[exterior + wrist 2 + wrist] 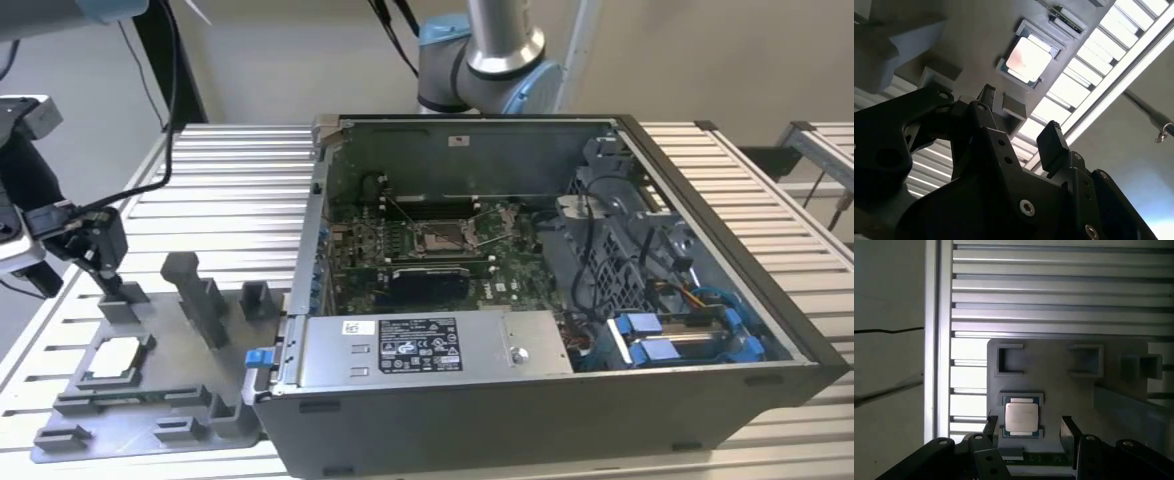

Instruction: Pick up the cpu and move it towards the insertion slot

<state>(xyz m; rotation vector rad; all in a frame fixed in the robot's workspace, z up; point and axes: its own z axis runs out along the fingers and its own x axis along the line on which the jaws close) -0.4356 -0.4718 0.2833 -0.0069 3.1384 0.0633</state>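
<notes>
Claw [1028,427] — unclenched, empty — above cpu [1021,417] in grey tray [1054,380], upright posts [200,295] beside

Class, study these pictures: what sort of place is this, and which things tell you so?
Probably a robotics lab for computer assembly: an open computer case sits on a slatted metal table, a grey tray beside it holds the cpu, and a robot gripper hangs above the tray.

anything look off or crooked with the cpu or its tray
Nothing stands out. The cpu lies flat and square in its recess of the grey tray, with the open gripper hovering over it.
</notes>
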